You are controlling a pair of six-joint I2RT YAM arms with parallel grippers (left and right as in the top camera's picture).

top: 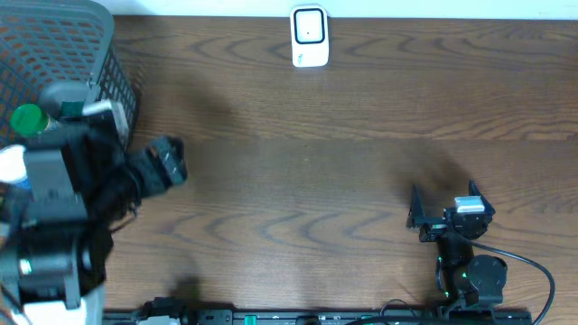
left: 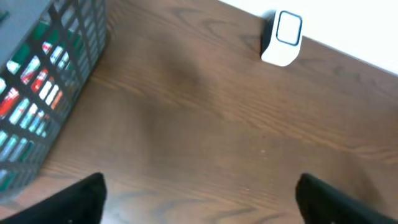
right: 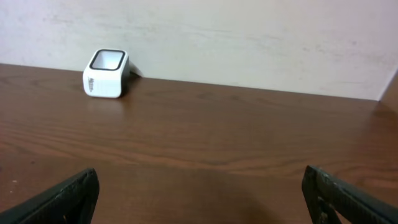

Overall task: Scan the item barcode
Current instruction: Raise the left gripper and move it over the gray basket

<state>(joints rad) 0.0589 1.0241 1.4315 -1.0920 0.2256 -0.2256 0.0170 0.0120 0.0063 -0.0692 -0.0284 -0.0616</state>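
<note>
Items (left: 31, 81) in red, white and green packaging are showing through the mesh of the grey basket (top: 54, 36), which is sitting at the far left corner of the wooden surface (top: 316, 181). A green cap (top: 29, 118) is showing inside the basket, beside the left arm. Which item is meant for scanning is not clear.

The white scanner (top: 309, 36) is standing at the far edge of the surface, near the middle, well apart from the basket.

The left gripper (left: 199, 194) is hovering just right of the basket, its jaws spread wide and gripping nothing. The right gripper (right: 199, 194) is resting low at the near right, facing the scanner, its jaws also standing wide and empty.
</note>
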